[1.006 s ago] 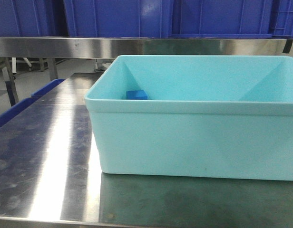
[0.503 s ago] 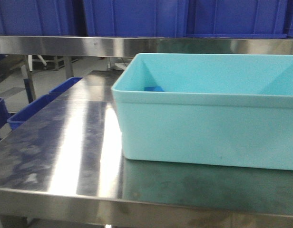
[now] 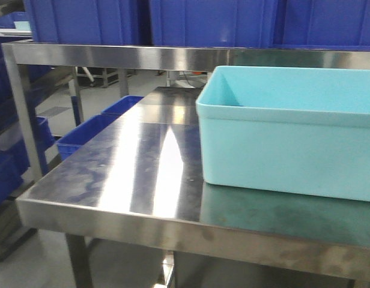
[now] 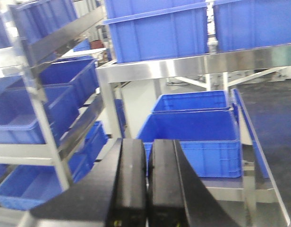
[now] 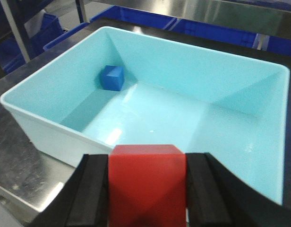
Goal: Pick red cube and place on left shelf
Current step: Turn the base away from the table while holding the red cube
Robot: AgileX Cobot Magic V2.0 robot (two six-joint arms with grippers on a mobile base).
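Right gripper (image 5: 148,201): jaws clamped tight on the red cube (image 5: 148,177).
Left gripper (image 4: 146,184): jaws pressed together, nothing between.
Red cube: held over the turquoise tub (image 5: 192,47), at its near rim.
Blue cube (image 5: 112,77): tub's far-left corner.
Tub: on the bench (image 3: 125,162), right side.
Left shelf (image 4: 81,127): probably this blurred steel tier, beside blue crates (image 4: 22,111).

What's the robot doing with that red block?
The right gripper is clamped on a red cube, holding it close to a light blue tub on the steel table. A blue cube sits in the tub's far corner. The left gripper is shut and empty, facing blue crates on racks.
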